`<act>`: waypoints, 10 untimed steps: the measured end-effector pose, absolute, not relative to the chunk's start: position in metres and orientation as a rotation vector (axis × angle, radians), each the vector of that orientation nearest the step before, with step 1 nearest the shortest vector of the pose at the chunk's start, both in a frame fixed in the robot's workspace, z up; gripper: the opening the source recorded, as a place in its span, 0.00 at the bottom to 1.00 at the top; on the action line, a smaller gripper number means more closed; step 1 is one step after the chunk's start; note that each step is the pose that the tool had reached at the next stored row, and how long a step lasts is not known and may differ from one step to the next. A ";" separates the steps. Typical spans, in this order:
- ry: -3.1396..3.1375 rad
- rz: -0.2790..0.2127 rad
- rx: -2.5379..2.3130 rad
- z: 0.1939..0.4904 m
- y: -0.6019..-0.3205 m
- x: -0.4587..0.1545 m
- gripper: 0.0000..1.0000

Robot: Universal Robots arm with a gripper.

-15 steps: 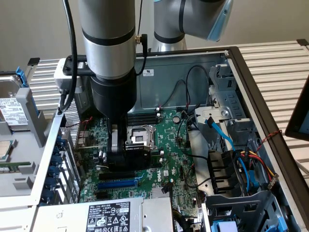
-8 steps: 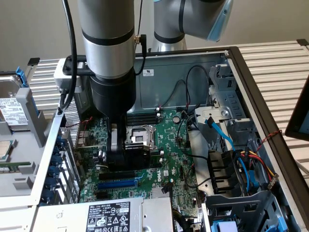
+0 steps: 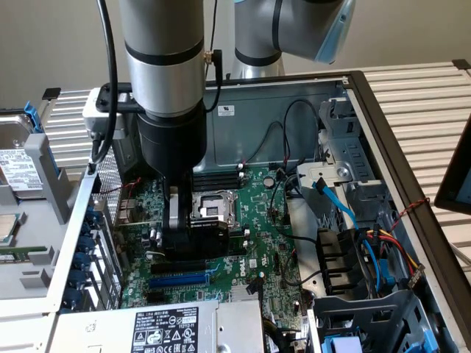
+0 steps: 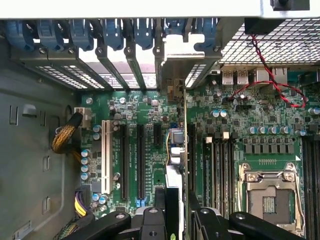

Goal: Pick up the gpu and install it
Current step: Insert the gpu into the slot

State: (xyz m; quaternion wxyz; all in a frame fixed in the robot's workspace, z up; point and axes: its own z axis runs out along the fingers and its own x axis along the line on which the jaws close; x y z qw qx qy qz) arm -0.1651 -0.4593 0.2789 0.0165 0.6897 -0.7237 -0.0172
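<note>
the gripper point(image 4: 177, 212) grasps the gpu point(image 4: 175, 150) on edge between its jaws, long axis parallel to the motherboard point(image 4: 260, 120) slots, directly above them.

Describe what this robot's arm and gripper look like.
The arm is a silver-grey metal tube ringed by a black band, with a pale blue joint cap. A black cable runs down its side. The gripper is matte black, its fingers bolted linkage bars.
</note>
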 end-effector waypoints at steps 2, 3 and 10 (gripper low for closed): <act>-2.249 -0.053 2.145 0.279 -0.459 -0.165 0.27; -2.249 -0.053 2.145 0.279 -0.459 -0.165 0.27; -2.248 -0.050 2.146 0.278 -0.457 -0.166 0.27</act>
